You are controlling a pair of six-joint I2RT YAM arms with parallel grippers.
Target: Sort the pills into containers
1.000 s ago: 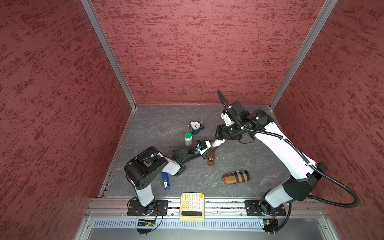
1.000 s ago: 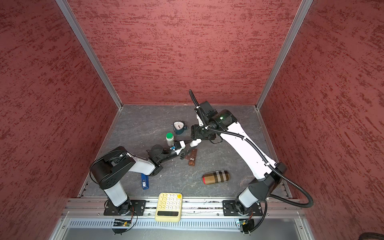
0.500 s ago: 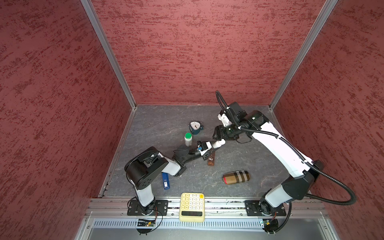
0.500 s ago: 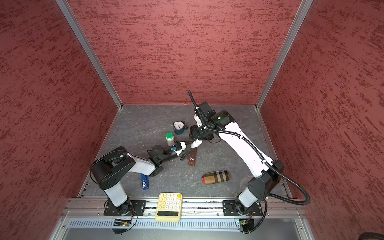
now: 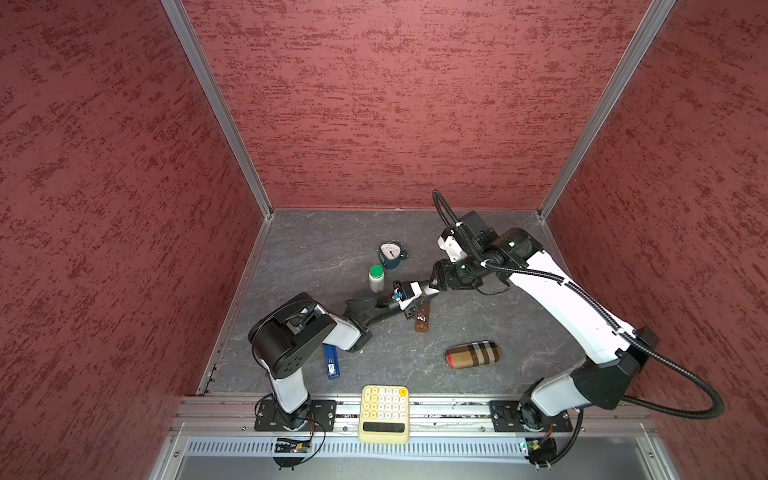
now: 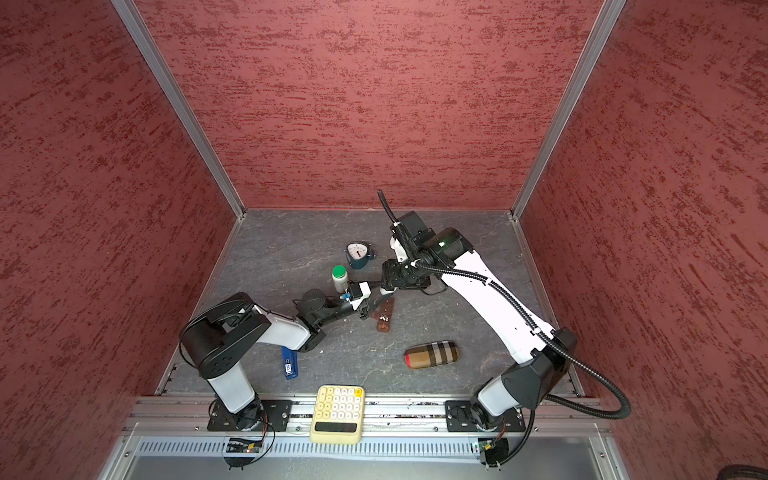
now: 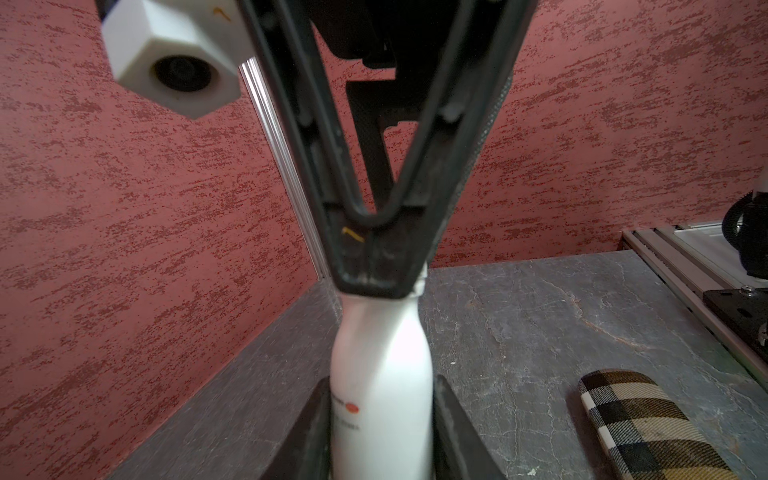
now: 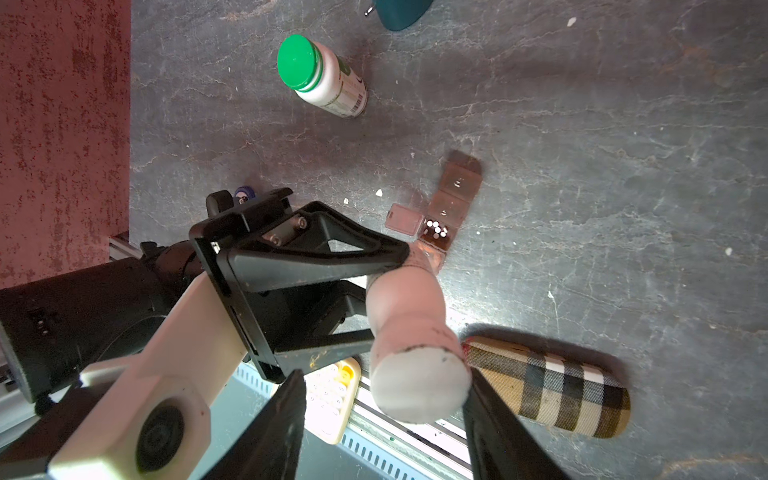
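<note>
Two sets of jaws on one white bottle (image 7: 380, 374): left clamped round the body, right astride the narrow end, grip impossible to tell. Brace firmly, twist gently, just over the containers (image 8: 455, 195) mid-surface, one lid open.

The containers (image 8: 455, 195) look glossy plastic, the case (image 8: 548, 386) cloth.

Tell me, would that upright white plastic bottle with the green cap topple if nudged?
The green-capped white plastic bottle stands tall on a narrow base, so a high push would probably tip it. Its round body would then likely roll. The smooth plastic may be slippery.
</note>
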